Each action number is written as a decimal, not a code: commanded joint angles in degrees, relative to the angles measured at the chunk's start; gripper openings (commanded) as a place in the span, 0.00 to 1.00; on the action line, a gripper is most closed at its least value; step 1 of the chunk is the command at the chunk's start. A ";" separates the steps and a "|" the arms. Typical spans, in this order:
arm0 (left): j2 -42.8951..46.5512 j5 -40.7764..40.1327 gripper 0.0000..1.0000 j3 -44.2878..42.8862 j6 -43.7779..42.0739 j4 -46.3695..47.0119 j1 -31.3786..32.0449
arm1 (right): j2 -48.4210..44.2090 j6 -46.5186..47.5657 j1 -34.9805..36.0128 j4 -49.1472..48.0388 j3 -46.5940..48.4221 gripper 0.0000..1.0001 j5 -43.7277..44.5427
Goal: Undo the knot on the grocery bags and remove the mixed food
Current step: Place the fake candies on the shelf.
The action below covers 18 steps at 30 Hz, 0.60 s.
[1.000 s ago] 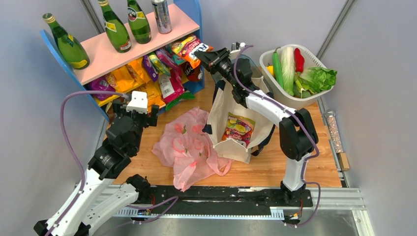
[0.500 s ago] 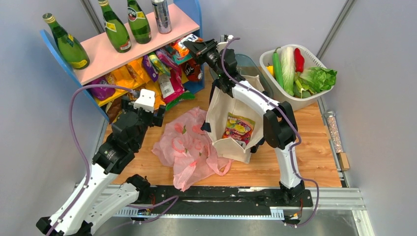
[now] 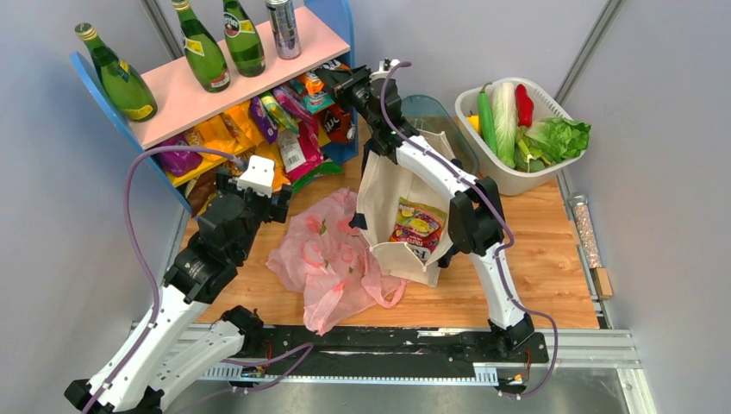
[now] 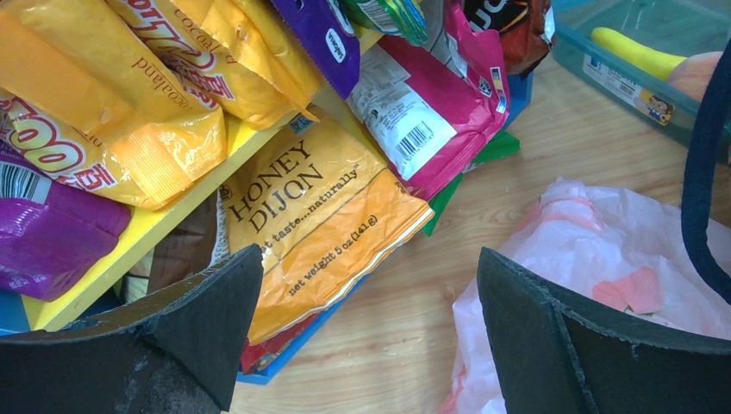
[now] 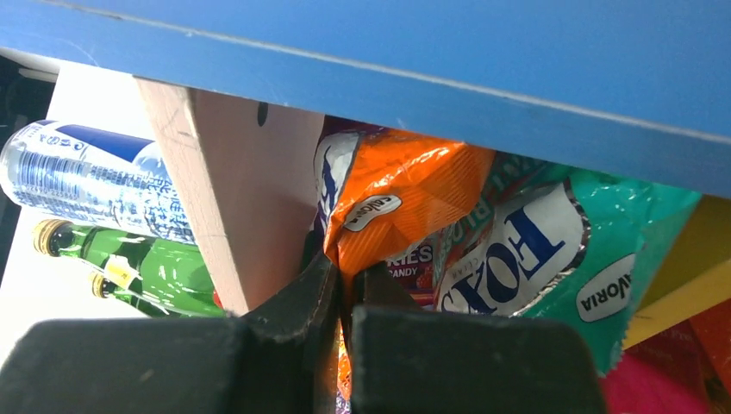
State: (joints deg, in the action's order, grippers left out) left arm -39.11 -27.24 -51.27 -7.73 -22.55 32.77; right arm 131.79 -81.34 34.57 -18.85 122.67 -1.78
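**Overhead and wrist views.** The right end effector is clenched on the lower edge of an orange foil snack packet. It holds the packet just under the blue board of the blue-and-pink wooden shelf unit, among the other packets stacked there. The left end effector is released, its jaws spread wide and holding nothing. It hovers over the wooden desk between the shelf's lower packets and the thin translucent pink plastic bag. That bag lies crumpled and flattened on the desk, beside the cream canvas tote with navy handles. The tote stands upright with a multicoloured snack packet inside. The bag's knot cannot be made out. At far right, a white plastic basket holds a green cucumber, a red pepper and leafy lettuce.
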 commanded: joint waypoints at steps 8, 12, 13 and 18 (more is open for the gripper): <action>-0.26 0.09 1.00 -0.67 1.12 -0.52 -0.96 | 1.84 -1.06 0.41 1.05 3.59 0.21 1.71; -0.26 0.03 1.00 -0.63 1.28 -0.50 -1.04 | -0.40 -0.05 0.59 -0.90 0.20 0.37 2.66; -0.37 0.01 1.00 -0.60 1.25 -0.49 -1.04 | -1.00 0.79 0.78 -1.11 -0.42 0.42 3.81; -0.75 -0.07 1.00 -0.76 1.31 -0.52 -1.37 | -3.54 2.51 1.42 -1.89 -3.60 0.56 5.29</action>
State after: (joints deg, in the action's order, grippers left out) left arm -39.53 -27.27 -51.27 -7.55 -23.55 32.05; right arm 133.23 -80.49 35.33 -18.15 121.62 1.08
